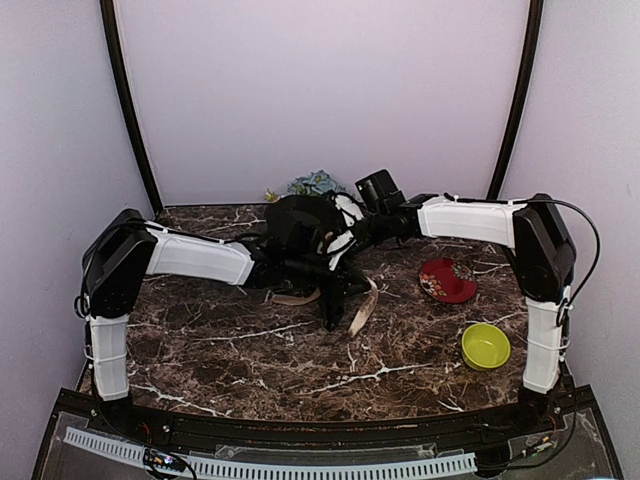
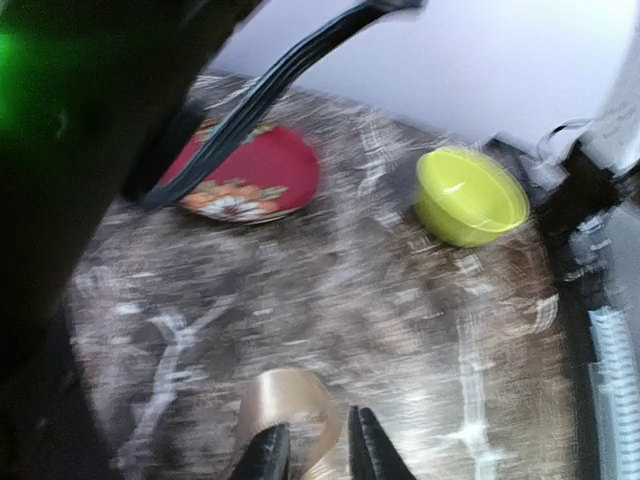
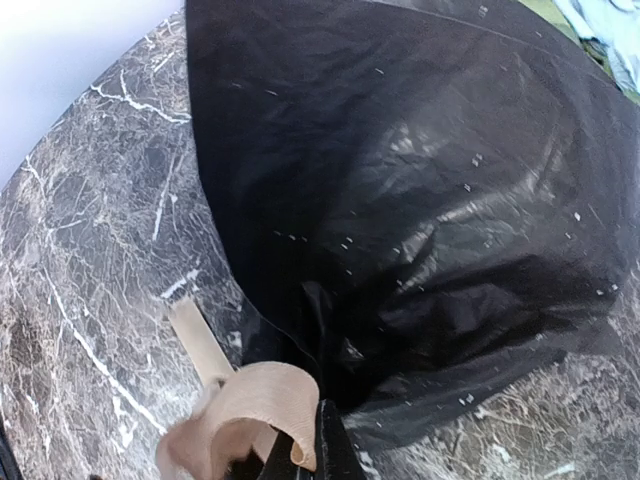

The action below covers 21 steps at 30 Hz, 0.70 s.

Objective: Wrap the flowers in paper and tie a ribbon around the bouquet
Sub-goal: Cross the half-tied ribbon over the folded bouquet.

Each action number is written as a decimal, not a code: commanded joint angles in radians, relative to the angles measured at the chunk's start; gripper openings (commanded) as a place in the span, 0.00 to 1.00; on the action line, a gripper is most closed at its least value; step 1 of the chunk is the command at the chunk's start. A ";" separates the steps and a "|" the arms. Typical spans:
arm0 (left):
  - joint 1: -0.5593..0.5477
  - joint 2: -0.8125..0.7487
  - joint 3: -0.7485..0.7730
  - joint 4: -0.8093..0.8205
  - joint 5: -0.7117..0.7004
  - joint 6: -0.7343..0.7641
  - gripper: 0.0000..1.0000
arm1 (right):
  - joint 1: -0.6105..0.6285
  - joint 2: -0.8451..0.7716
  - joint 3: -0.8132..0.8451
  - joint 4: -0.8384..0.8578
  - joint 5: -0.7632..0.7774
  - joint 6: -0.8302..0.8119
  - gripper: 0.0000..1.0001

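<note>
Overhead, shows 2 arms meeting at the middle of the marbled table (image 1: 250, 350). Read from left to right.

Far left: shows the left arm (image 1: 195, 255) stretched inward toward the bouquet (image 1: 300, 235). From its wrist camera, shows the left gripper (image 2: 318, 455) with jaws narrowly apart; frames a loop of the ribbon (image 2: 290, 405) in that gap, with no firm pinch visible.

Centre: shows the bouquet as a black cone of the paper (image 3: 420, 200), wide end toward the back wall, narrow end toward the near edge. Lets the flowers (image 1: 312, 183) peek out at the wide end, blue and green. Carries beige ribbon looped at the narrow waist, with 2 loose tails trailing on the tabletop, 1 to the left and 1 to the right.

Right of centre: shows the right arm (image 1: 470, 220) reaching in and the right gripper (image 3: 308, 450) pressed closed, clamped on the edge of a ribbon loop just beside the cone's narrow end.

Farther right: note the red plate (image 1: 447, 280), then the green bowl (image 1: 485, 345) nearer the front edge, apart from each other and well apart from the bouquet.
</note>
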 commanded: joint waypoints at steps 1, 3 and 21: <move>-0.005 -0.007 0.050 -0.160 -0.346 0.116 0.34 | 0.006 -0.038 -0.011 -0.003 -0.029 -0.010 0.00; -0.007 -0.018 0.048 -0.183 -0.316 0.151 0.39 | 0.006 -0.036 -0.010 -0.004 -0.035 -0.009 0.00; 0.188 -0.254 -0.401 0.400 -0.021 -0.196 0.49 | 0.007 -0.041 -0.029 0.015 -0.073 0.036 0.00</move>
